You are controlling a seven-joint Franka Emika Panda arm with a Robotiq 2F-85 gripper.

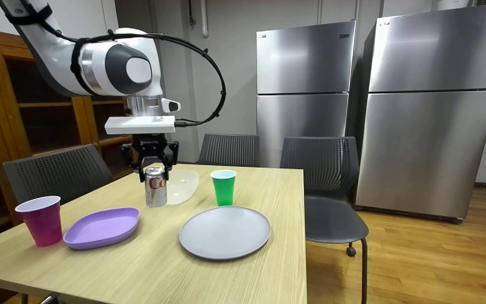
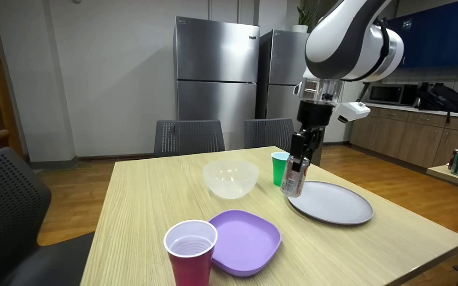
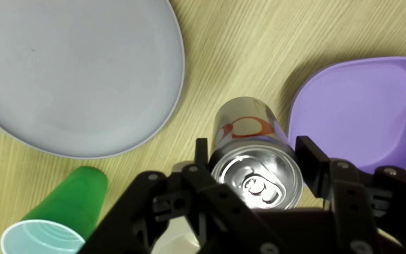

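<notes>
Clearly, the jaws are clamping a silver can above the desk. Around the can, a purple plate, a gray plate, a green cup and a translucent bowl are resting; farther from it, a magenta cup is standing. Far behind it, a steel refrigerator is standing.

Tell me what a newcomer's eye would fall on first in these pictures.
Probably the silver soda can, gripped in the pincer above the table. In an exterior view, bright colours would likely come next: a purple dish beside a magenta cup, and a green cup behind the grey plate. Two steel refrigerators stand beyond the table.
</notes>
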